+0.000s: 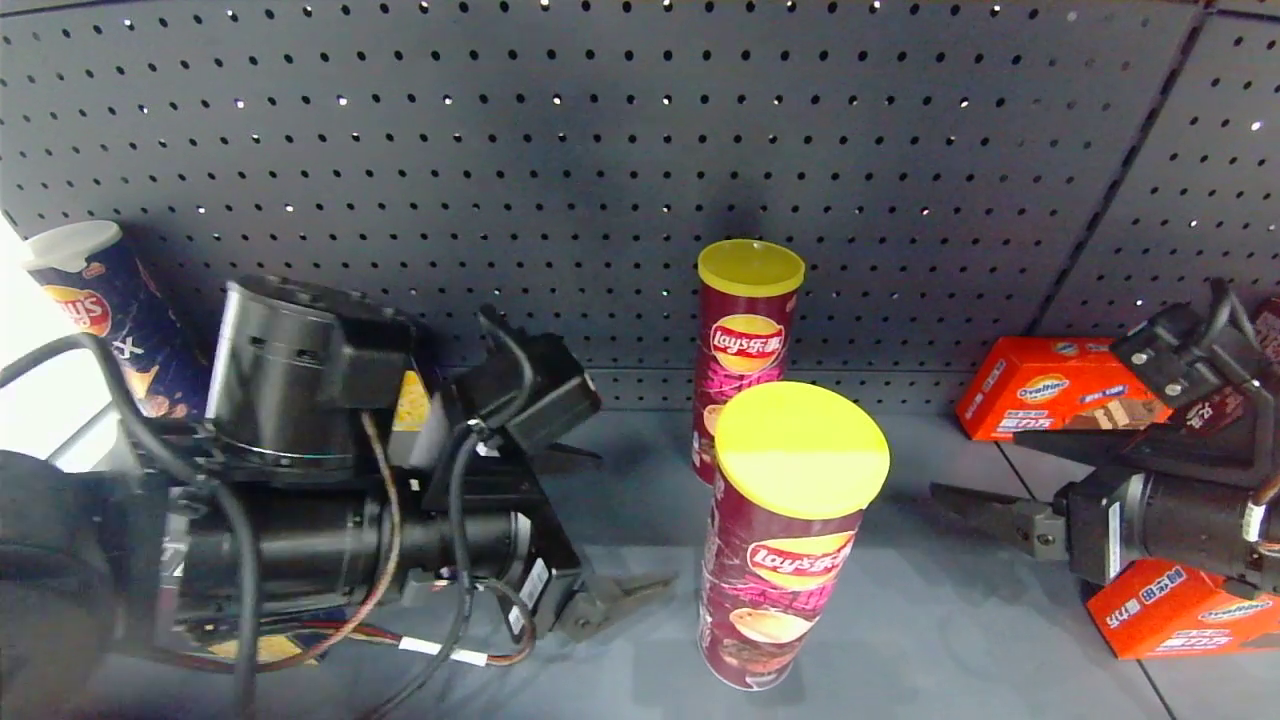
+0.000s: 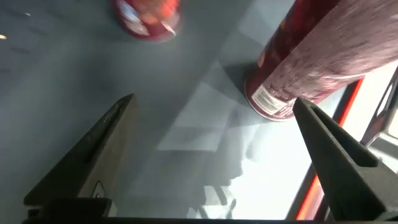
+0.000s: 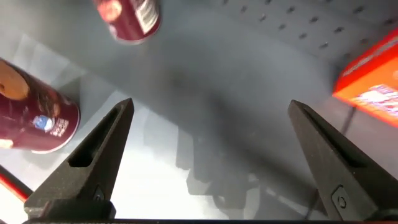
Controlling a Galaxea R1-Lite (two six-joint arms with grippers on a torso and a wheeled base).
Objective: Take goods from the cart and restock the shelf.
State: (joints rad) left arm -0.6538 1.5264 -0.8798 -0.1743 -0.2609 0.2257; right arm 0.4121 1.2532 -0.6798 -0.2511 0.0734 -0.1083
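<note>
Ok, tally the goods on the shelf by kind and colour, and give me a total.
Maroon chip cans with yellow lids: 2
Blue chip can with white lid: 1
Orange boxes: 2
Total: 5 in plain sight

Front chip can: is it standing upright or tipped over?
Upright: the front can stands on its base on the shelf, with its yellow lid on top.

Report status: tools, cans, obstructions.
Left tool open, empty, beside front can. Right tool open, empty. Front can and rear can upright on shelf. Orange boxes near right tool.
</note>
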